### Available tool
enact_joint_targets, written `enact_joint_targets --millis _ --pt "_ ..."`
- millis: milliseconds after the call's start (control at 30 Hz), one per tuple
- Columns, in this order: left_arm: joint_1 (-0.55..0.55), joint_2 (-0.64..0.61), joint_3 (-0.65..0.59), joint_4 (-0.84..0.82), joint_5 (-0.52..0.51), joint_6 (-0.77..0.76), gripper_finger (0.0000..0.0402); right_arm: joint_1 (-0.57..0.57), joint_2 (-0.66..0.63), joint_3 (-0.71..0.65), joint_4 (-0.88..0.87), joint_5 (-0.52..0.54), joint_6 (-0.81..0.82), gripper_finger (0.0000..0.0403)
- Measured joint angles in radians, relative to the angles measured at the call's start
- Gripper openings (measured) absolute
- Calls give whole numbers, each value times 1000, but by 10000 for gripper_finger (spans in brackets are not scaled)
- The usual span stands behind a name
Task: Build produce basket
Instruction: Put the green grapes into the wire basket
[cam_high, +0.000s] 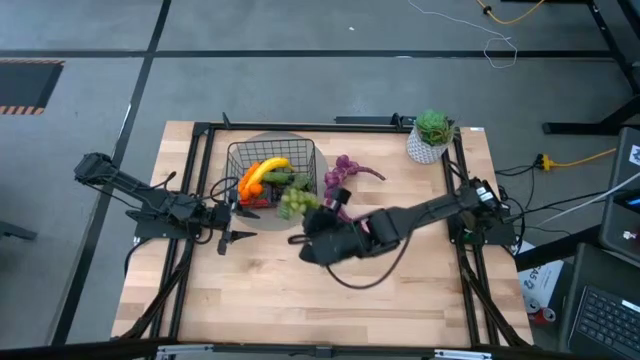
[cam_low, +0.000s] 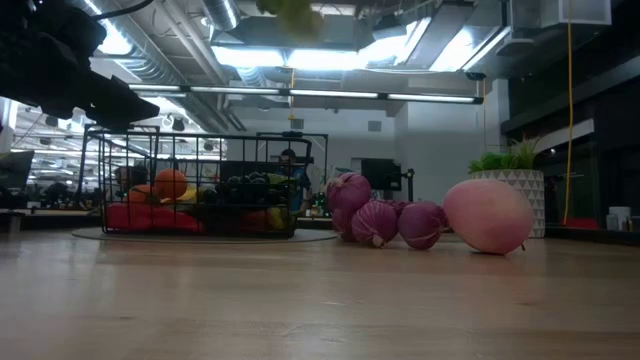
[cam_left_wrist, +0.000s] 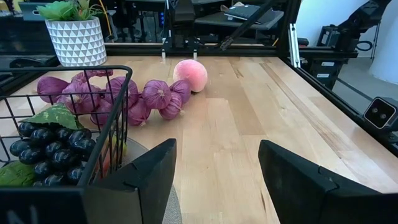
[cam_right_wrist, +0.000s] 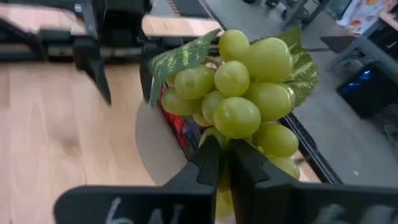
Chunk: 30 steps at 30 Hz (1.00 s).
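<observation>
The green grapes (cam_right_wrist: 249, 93), light and knobbly, are clamped by the stem in the right gripper (cam_right_wrist: 222, 163) jaws, lifted at the basket (cam_high: 272, 152) near right corner. The left gripper (cam_left_wrist: 214, 171) is held with jaws apart by the basket's near left. Farther right, the peach (cam_left_wrist: 190, 74) and purple bulbs (cam_left_wrist: 155, 96) are left on the counter (cam_left_wrist: 249, 124); the round peach is judged best gripped across its middle.

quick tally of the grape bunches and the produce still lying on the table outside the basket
Green grapes, held in the right gripper: 1
Dark grapes, in the basket: 1
Peach, on the table: 1
Purple bulb string, on the table: 1
Total: 4
</observation>
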Motion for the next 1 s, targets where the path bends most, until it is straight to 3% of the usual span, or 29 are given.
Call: enact_joint_targets --millis 300,600,833,1000 --pt "0 0 0 0 0 0 225 -132 0 0 90 -252 -57 12" --pt "0 0 0 0 0 0 225 -224 0 0 109 -280 -49 16" --pt "0 0 0 0 0 0 225 -266 0 0 222 -405 -120 38" --pt "0 0 0 0 0 0 225 -288 -1 0 270 -409 -146 41"
